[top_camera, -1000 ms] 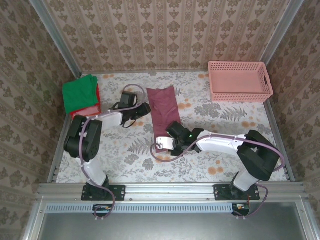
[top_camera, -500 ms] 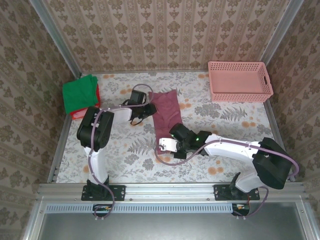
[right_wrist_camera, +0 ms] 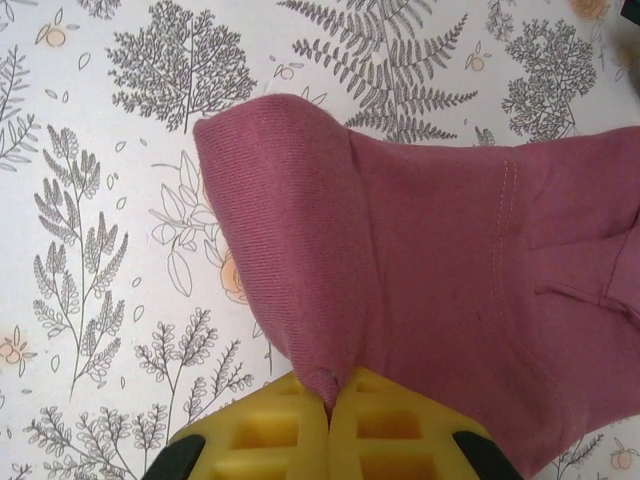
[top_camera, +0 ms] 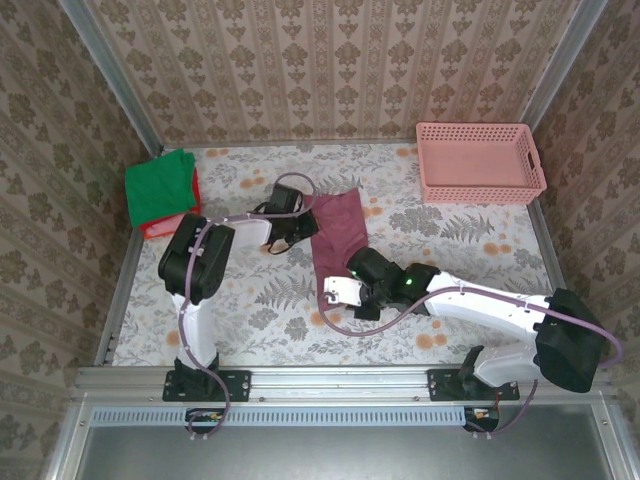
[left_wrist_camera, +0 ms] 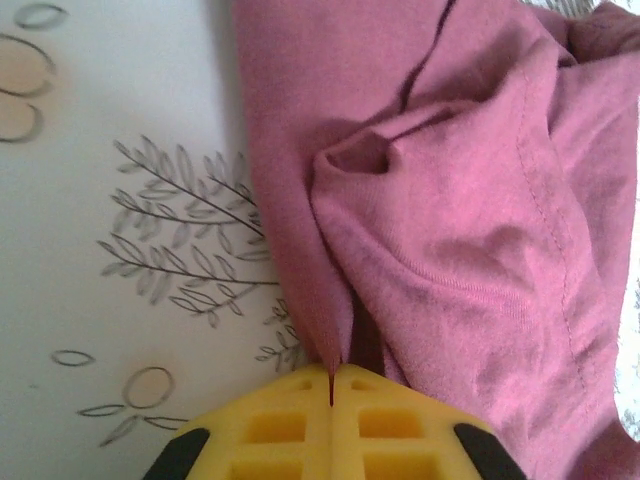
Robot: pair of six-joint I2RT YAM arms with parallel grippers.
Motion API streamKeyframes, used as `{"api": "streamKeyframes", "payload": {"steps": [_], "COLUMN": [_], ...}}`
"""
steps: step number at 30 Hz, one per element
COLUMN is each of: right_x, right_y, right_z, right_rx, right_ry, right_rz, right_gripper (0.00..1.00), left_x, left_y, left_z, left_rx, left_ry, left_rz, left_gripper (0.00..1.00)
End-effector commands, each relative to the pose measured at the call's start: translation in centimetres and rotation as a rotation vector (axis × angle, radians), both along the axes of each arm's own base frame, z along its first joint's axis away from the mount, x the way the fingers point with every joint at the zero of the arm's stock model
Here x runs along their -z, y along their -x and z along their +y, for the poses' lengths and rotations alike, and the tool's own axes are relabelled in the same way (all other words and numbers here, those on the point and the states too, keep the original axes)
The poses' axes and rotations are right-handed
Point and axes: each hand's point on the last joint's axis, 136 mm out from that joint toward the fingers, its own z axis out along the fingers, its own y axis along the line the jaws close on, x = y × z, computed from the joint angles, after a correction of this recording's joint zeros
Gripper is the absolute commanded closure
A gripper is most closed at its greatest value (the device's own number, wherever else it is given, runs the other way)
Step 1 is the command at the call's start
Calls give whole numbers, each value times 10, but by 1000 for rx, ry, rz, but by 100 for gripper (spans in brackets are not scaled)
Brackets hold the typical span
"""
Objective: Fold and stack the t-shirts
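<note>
Lying as a narrow strip near the middle of the table (top_camera: 260, 320), the maroon t-shirt (top_camera: 338, 228) runs from far to near, and I have it pinched at both ends. My left gripper (left_wrist_camera: 331, 372) is clamped tight on a fold at its far left edge, and my right gripper (right_wrist_camera: 330, 385) is closed on its near corner. The green t-shirt (top_camera: 158, 183) sits on the red t-shirt (top_camera: 168, 224) at the table's left edge, and the pink lattice basket (top_camera: 480, 163) occupies the far right corner.
</note>
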Motion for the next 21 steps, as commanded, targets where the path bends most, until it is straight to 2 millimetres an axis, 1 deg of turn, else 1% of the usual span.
{"api": "streamKeyframes", "payload": {"steps": [1, 4, 6, 8, 9, 10, 11, 12, 16, 17, 21], "right_x": [-23, -31, -36, -39, -38, -41, -37, -37, -46, -49, -55], "right_y": [-6, -14, -23, -37, -40, -47, -55, -63, -95, -104, -134], "right_z": [0, 1, 0, -1, -5, -8, -9, -10, -13, -12, -9], "right_rx": [-18, -37, -44, -47, -48, -49, -51, -52, -42, -40, -41], "right_ry": [-4, -6, 0, 9, 33, 44, 68, 73, 70, 66, 50], "right_rz": [-56, -65, -68, -75, -64, -74, -65, -65, -82, -87, -96], "right_gripper": [100, 100, 100, 100, 100, 100, 100, 100, 100, 100, 100], "left_x": [21, 29, 36, 41, 45, 46, 48, 50, 53, 55, 62], "left_y": [25, 33, 36, 37, 38, 37, 37, 36, 37, 31, 29], "left_z": [3, 13, 20, 27, 30, 33, 35, 37, 34, 43, 46], "left_rx": [22, 16, 4, -10, -19, -28, -32, -33, -9, -30, -9], "left_ry": [-12, -33, -45, -54, -57, -55, -54, -51, -46, -43, -21], "left_rz": [77, 89, 108, 124, 134, 136, 142, 145, 154, 160, 176], "left_gripper": [100, 100, 100, 100, 100, 100, 100, 100, 100, 100, 100]}}
